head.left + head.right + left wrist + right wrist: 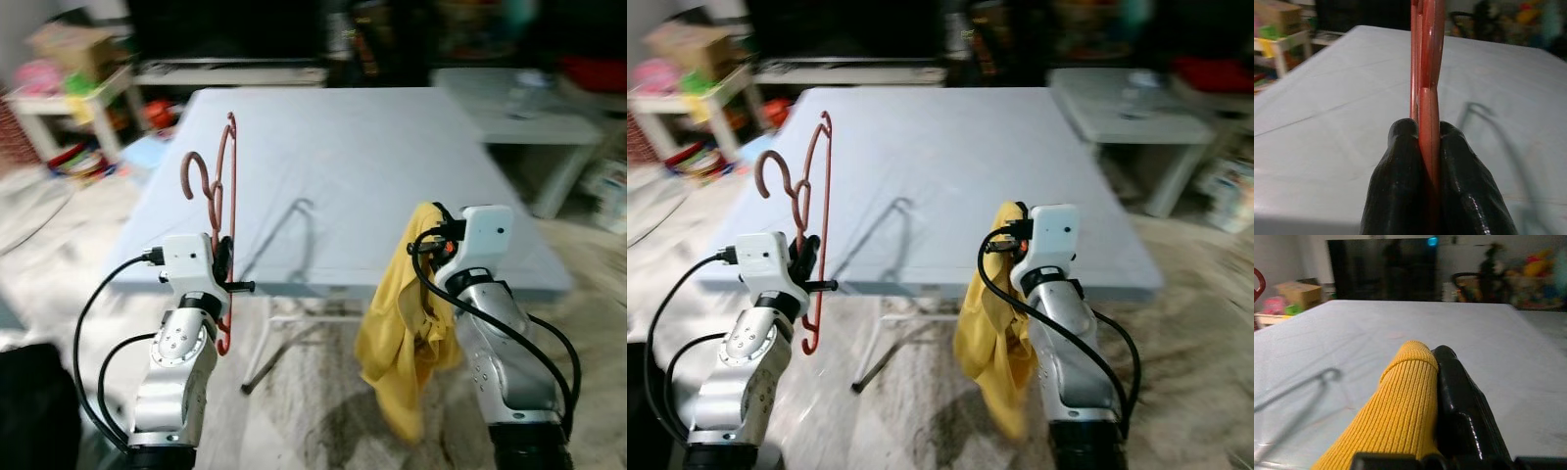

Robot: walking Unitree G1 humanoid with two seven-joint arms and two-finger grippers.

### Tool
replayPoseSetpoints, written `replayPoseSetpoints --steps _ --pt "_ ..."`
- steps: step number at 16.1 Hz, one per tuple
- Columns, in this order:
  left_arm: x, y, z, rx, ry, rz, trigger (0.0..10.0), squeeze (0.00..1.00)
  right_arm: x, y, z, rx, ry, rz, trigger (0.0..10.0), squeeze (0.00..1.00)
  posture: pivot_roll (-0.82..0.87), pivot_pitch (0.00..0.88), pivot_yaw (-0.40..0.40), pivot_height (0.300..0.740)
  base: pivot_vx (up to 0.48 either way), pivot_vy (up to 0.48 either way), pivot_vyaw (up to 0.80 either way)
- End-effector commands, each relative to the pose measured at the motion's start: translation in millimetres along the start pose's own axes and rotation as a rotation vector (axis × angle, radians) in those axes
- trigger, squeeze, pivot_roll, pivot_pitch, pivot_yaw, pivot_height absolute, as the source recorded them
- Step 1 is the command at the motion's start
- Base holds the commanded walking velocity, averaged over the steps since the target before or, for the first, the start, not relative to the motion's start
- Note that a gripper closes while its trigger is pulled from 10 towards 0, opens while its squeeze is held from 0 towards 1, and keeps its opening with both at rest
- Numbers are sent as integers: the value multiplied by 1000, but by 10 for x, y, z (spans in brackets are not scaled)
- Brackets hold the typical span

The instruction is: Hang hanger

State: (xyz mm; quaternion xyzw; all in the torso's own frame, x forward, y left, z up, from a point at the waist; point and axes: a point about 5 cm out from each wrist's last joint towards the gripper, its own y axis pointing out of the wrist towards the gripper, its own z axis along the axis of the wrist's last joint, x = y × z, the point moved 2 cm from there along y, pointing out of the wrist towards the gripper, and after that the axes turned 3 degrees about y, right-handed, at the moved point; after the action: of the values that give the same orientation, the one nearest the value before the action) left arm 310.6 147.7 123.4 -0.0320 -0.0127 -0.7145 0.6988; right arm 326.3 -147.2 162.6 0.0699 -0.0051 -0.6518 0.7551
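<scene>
We've got our left hand [223, 262] clamped tight on the thin red-brown plastic hanger [217, 201], held upright at nine o'clock over the near edge of the pale blue desk [362, 157], while our right hand [436, 235] grips the yellow ribbed knit garment [402, 323] drooping at three o'clock. Nothing's hung yet, we reckon: garment and hanger are well apart. A dark TV screen and cluttered low shelves sit at twelve o'clock.

We see a red hanger [223, 211] held upright, hook up, at the table's near edge, beside a hanging yellow garment [400, 328].
</scene>
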Motion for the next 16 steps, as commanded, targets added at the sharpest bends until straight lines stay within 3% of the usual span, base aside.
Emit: replayPoseSetpoints --steps 1,4,16 --pt "-18 10 29 8 17 -1 10000 0 -33 28 163 64 5 7 10000 0 -6 26 9 740 0 0 0" --pt "-21 8 63 24 3 -15 10000 0 -33 40 202 79 16 10 10000 0 -7 25 8 740 85 0 0" --pt "-3 62 187 60 0 -10 10000 0 -133 94 212 88 5 54 10000 0 -6 17 4 740 360 0 0"
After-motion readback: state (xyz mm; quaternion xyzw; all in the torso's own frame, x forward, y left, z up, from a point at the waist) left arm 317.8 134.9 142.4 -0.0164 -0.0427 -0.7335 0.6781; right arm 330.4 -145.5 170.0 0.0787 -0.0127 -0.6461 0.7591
